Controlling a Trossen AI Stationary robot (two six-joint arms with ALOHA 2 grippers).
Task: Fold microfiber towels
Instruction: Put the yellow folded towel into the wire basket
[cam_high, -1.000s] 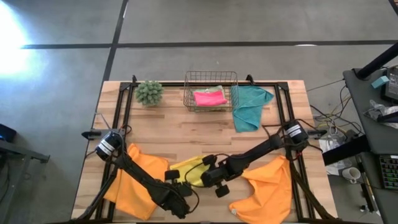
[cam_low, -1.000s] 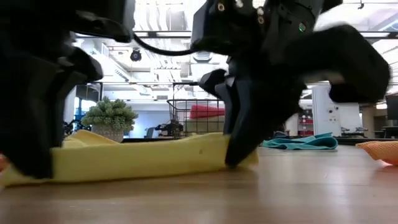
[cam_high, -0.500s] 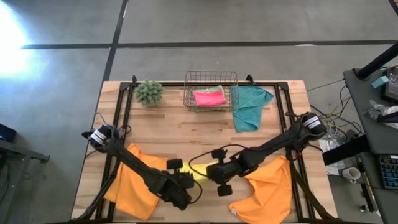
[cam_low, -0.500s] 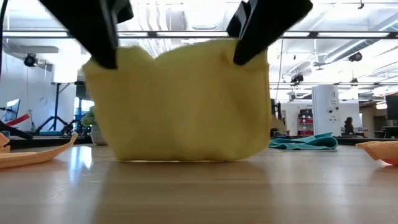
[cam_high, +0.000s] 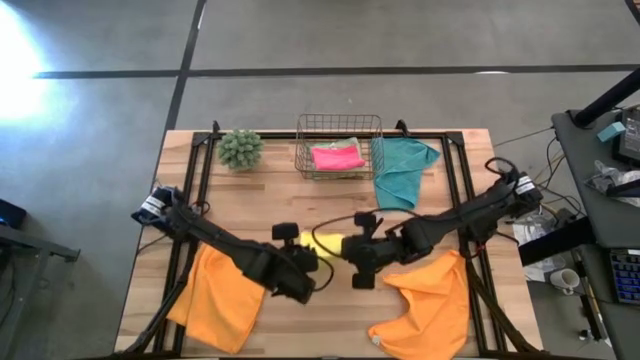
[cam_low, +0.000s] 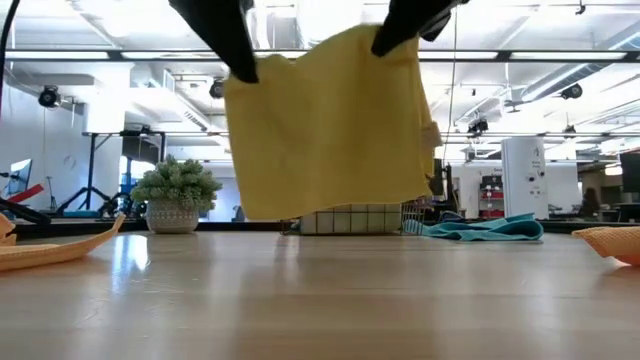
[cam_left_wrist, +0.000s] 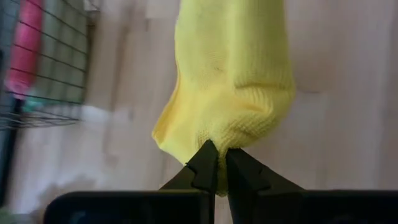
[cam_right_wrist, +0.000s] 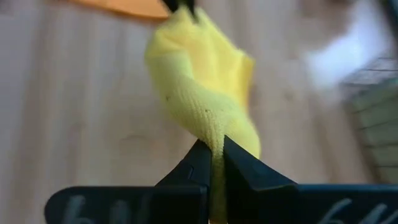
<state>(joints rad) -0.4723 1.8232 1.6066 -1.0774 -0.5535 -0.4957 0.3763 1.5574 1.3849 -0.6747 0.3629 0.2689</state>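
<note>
Yellow microfiber towel (cam_low: 330, 125) hangs clear above the middle of the wooden table (cam_high: 300, 215), pinched at its two upper corners. Left gripper (cam_left_wrist: 216, 163) clamped tight on one corner, right gripper (cam_right_wrist: 210, 151) clamped tight on the other, fabric bunched between each pair of fingers. Looks light, soft and limp: drapes straight down, sags a little between the holds, lower edge free. Likely to slip little in the fingers thanks to the nap, but liable to swing and fold unevenly. Best held at the very corners, kept level and taut. Two orange towels (cam_high: 215, 300) lie near, left and right; teal towel (cam_high: 400, 170) far right beside the wire basket (cam_high: 338, 128) holding a pink towel (cam_high: 337, 157).
</note>
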